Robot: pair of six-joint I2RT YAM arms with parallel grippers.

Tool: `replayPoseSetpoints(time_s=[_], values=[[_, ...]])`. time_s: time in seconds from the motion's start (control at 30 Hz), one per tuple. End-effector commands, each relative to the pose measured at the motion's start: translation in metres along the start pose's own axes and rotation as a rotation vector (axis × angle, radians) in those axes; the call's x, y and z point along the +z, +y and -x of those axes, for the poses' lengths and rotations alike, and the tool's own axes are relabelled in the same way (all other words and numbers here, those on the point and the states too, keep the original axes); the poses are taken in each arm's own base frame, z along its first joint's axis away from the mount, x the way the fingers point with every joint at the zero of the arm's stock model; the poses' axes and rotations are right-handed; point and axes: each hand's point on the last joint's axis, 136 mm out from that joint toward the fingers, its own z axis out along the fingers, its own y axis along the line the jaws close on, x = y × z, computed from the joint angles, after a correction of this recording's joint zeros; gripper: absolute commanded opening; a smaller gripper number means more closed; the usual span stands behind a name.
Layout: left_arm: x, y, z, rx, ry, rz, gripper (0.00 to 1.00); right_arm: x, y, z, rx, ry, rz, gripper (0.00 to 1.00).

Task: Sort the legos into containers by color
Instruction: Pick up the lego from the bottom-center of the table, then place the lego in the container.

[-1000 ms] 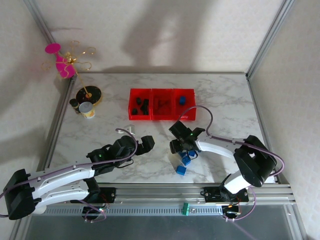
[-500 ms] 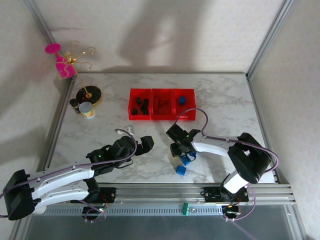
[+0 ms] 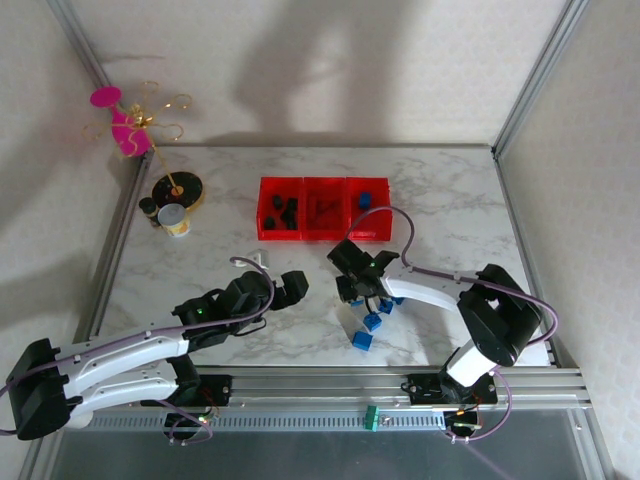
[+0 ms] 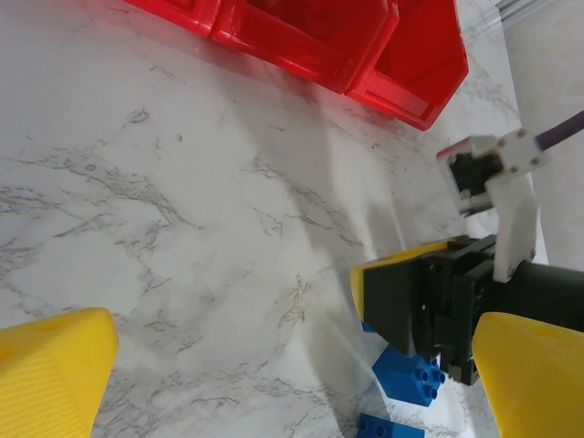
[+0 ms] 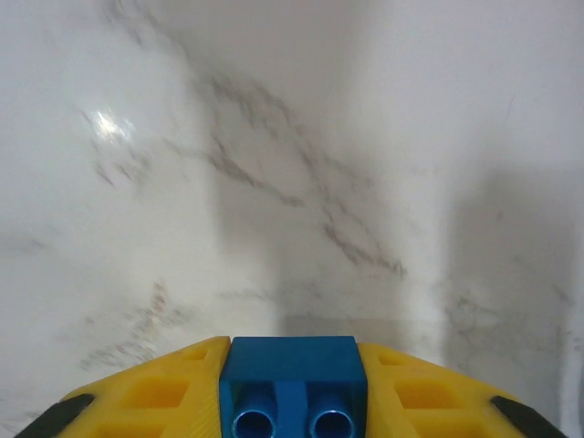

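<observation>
Top view, containers: the three joined red containers (image 3: 323, 236) sit toward 12 o'clock on the marble counter (image 3: 450, 200). The left compartment holds black legos (image 3: 283, 211) and the right one a binned blue lego (image 3: 364, 200). The middle one's pieces are hard to tell against the red.
Top view, right gripper: the right gripper (image 3: 350, 296) is low over the counter at 6 o'clock from the containers. Loose blue legos (image 3: 372, 322) lie just beside it at 5 o'clock.
Top view, left gripper: the left gripper (image 3: 292, 285) is at 9 o'clock from the right one and apart from it.
Top view, other things: a disc stand (image 3: 177, 188) and a jar (image 3: 174, 219) stand at 9 o'clock from the containers.
Left wrist, left gripper: its yellow fingers (image 4: 55, 365) are spread wide over bare counter with nothing between them.
Left wrist, surroundings: the containers (image 4: 347, 50) are at 12 o'clock and the right gripper (image 4: 401, 310) at 4 o'clock. Blue legos (image 4: 409, 376) show just under it.
Right wrist, right gripper: the right gripper (image 5: 292, 392) is closed narrow, its yellow fingers (image 5: 155, 397) pressing both sides of the held blue lego (image 5: 292, 365) at 6 o'clock.
</observation>
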Motion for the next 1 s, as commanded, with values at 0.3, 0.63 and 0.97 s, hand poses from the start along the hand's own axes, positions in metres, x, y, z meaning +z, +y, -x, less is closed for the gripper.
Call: replayPoseSetpoints(time_s=[0.3,0.63,0.97], values=[[-0.009,-0.034,0.041,0.029,-0.105,-0.007,1.00,-0.038,-0.050,0.119,0.212,-0.277,-0.123,0.32],[0.005,-0.042,0.056,0.006,-0.136,0.000,1.00,-0.025,-0.103,0.202,0.329,-0.437,-0.179,0.33],[0.023,-0.041,0.062,0.009,-0.130,0.025,0.99,0.020,-0.124,0.245,0.338,-0.448,-0.221,0.34]])
